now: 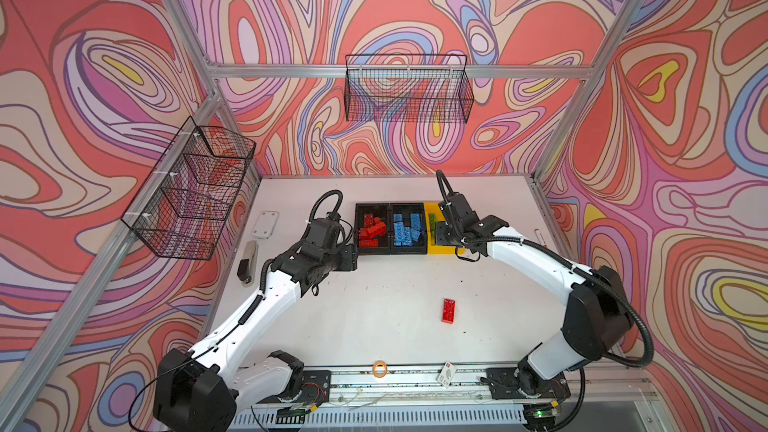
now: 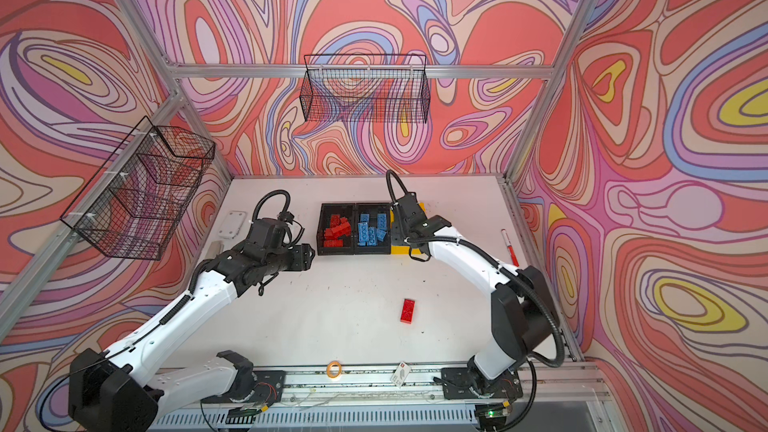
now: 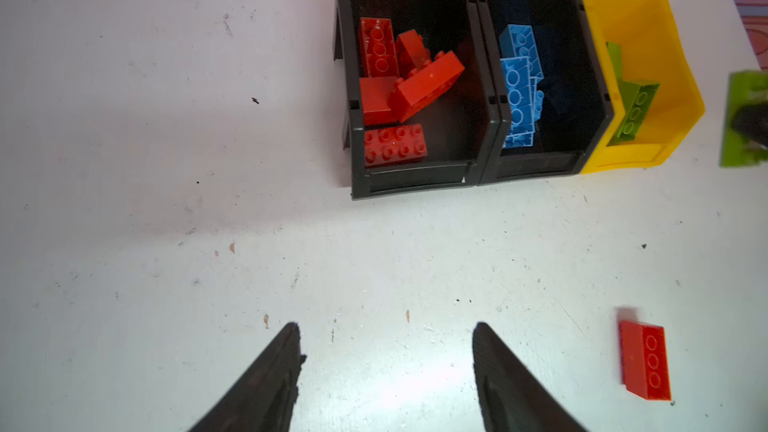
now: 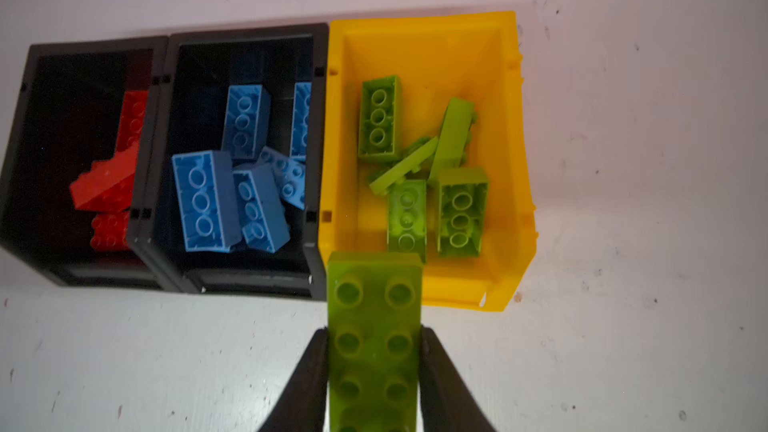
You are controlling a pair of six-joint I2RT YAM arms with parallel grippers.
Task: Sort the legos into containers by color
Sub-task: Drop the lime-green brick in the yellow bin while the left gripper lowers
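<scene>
Sorting looks nearly done: red studded plastic bricks [image 3: 399, 85] sit in the left black bin [image 3: 415, 178], blue bricks [image 4: 203, 201] in the middle black bin [image 4: 249, 31], lime green bricks [image 4: 461, 214] in the yellow bin [image 4: 511, 139]. Right gripper [image 4: 374, 331] clamps a lime brick [image 4: 374, 284] over that bin's near rim; left gripper [image 3: 385, 328] gapes empty. One loose red brick [image 1: 449, 310] lies well nearer.

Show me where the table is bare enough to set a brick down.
Bare: the stretch between the bins and the loose red brick, and from that brick to the front rail. Crowded: the left edge, by the white plate and grey tool.
</scene>
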